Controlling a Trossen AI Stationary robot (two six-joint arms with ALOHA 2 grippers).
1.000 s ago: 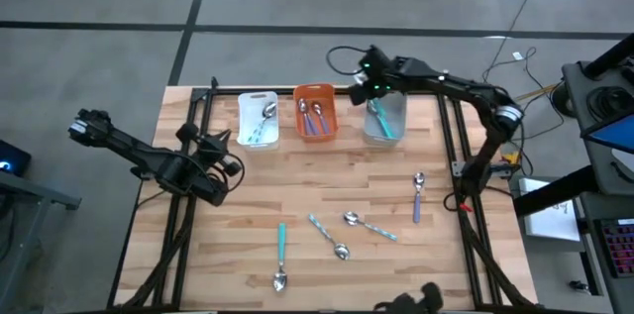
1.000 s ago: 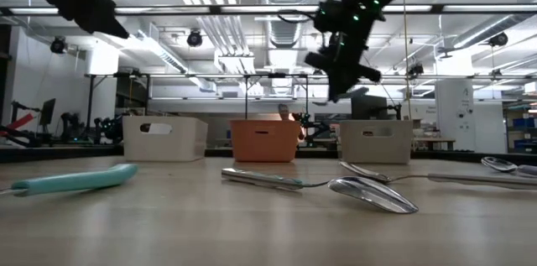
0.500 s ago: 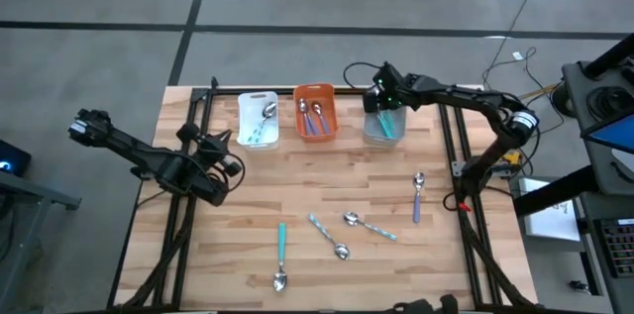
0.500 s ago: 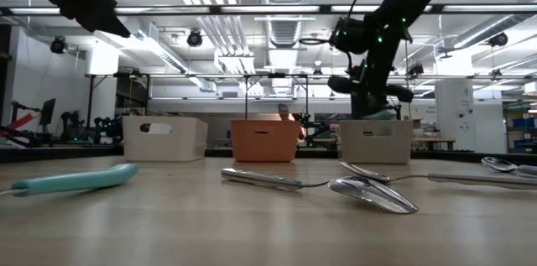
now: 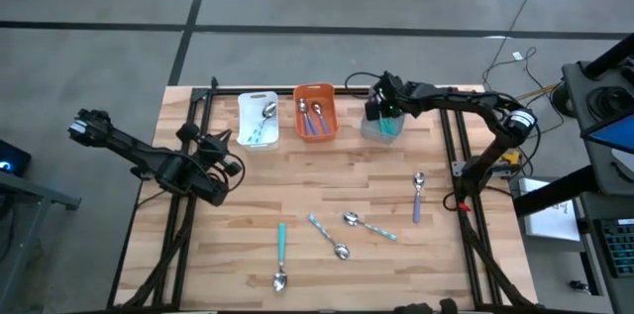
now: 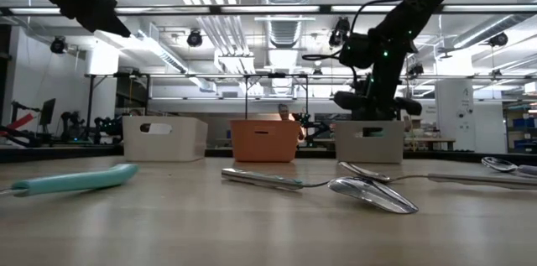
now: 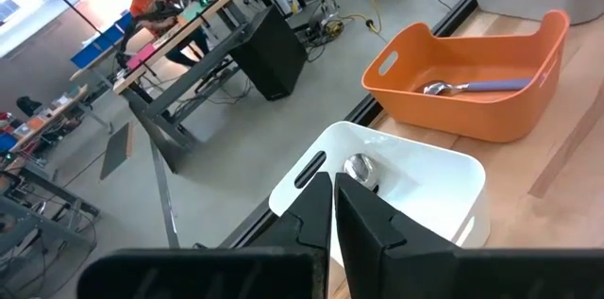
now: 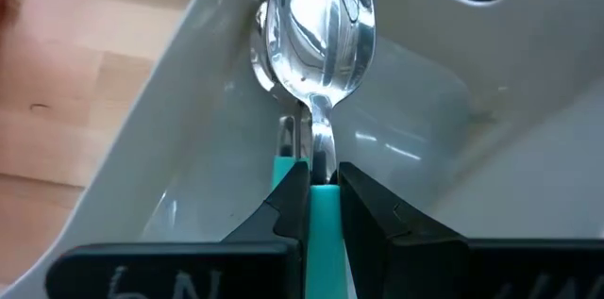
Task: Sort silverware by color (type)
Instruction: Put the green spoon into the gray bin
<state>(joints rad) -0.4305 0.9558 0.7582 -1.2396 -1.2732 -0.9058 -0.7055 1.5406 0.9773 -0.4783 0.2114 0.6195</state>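
Observation:
Several spoons lie flat on the table: a teal one [image 5: 281, 253], two pale-blue ones [image 5: 328, 237] [image 5: 369, 224] and a purple one [image 5: 417, 198]. The white bin [image 5: 258, 119] holds a spoon, and purple spoons lie in the orange bin [image 5: 315, 113]. My right gripper [image 5: 382, 114] is lowered into the grey bin [image 5: 384, 128], shut on a teal spoon [image 8: 321, 25]; a second teal spoon [image 8: 282, 162] lies under it. My left gripper [image 5: 232, 167] waits, shut, at the table's left side. My right gripper [image 8: 321, 184] pinches the teal spoon between its two fingers at the top of the teal handle [image 8: 323, 200], just behind the metal neck. It comes slanting down from above. The spoon sticks out ahead of the fingers, its bowl inside the grey bin near one wall.
The three bins stand in a row along the table's far edge. The loose spoons lie spread over the table's near middle and right, the teal one left of the middle. Black frame posts run along both table sides. Bare wood shows between the bins and the loose spoons.
My right gripper has come down from above the grey bin's far-left corner into the bin, carrying the teal spoon with it. The left arm has kept still.

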